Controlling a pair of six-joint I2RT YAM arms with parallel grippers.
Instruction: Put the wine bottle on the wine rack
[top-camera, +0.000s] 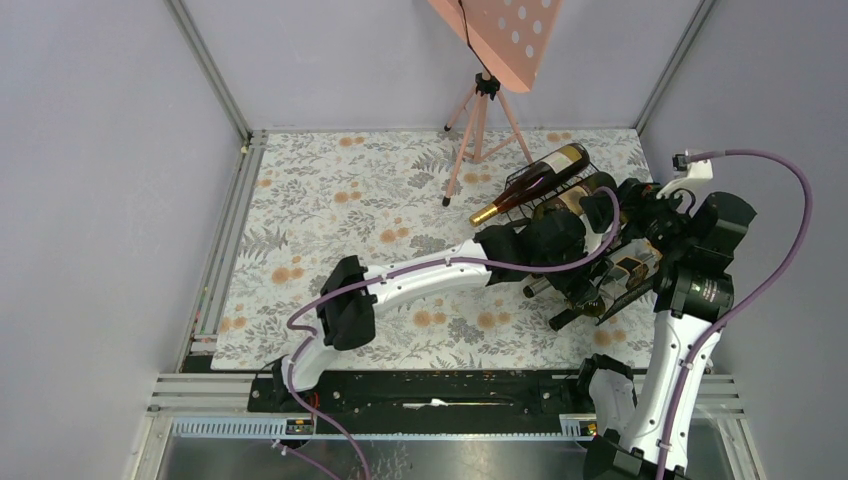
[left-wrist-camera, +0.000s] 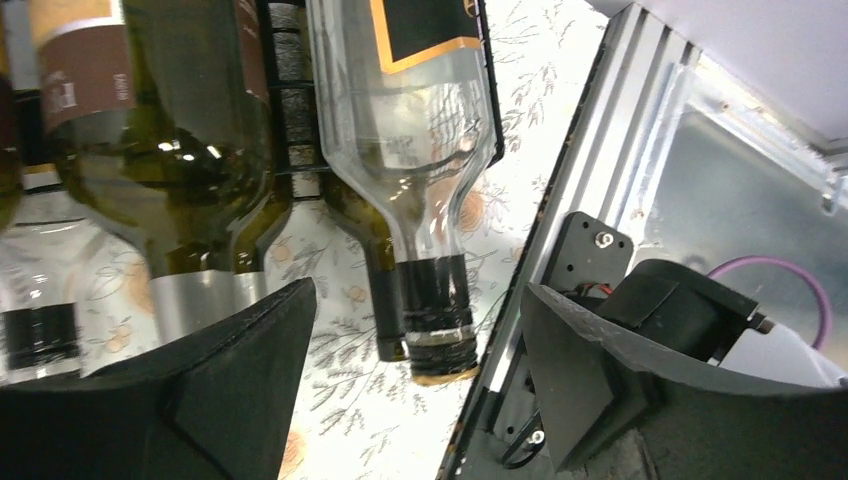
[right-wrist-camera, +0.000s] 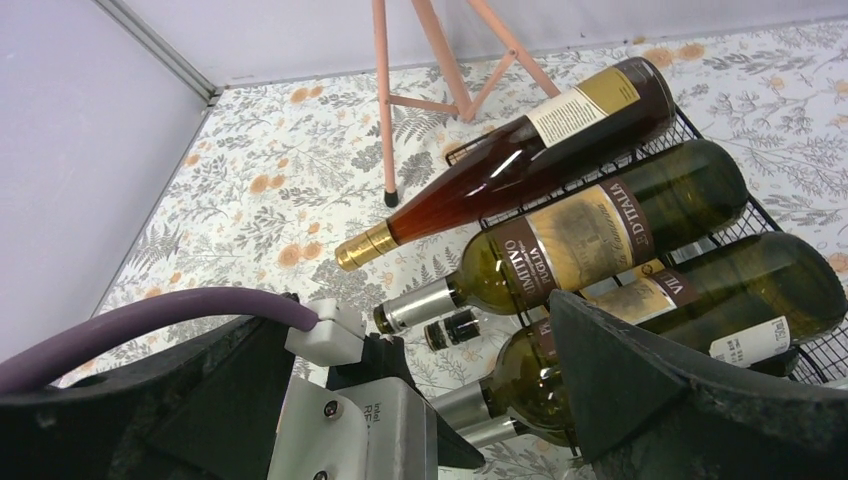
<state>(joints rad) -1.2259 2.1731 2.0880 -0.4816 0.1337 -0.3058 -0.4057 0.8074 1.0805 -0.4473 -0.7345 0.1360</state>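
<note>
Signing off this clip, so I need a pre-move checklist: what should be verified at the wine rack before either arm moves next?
1. Left gripper open, gripping nothing: ok.
2. Right gripper open, empty: ok.
3. Amber bottle resting on top of the wine rack: ok.
4. Green bottles lying in cradles: ok.
5. Clear bottle fully seated: cannot tell; its neck shows between the left fingers, untouched.
6. Arms clear of each other: not ok; left arm sits right before the right gripper.

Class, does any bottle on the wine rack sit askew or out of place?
The amber bottle on top of the wine rack isn't askew but lies about parallel to the green bottles below, its neck jutting far past the wire.
</note>
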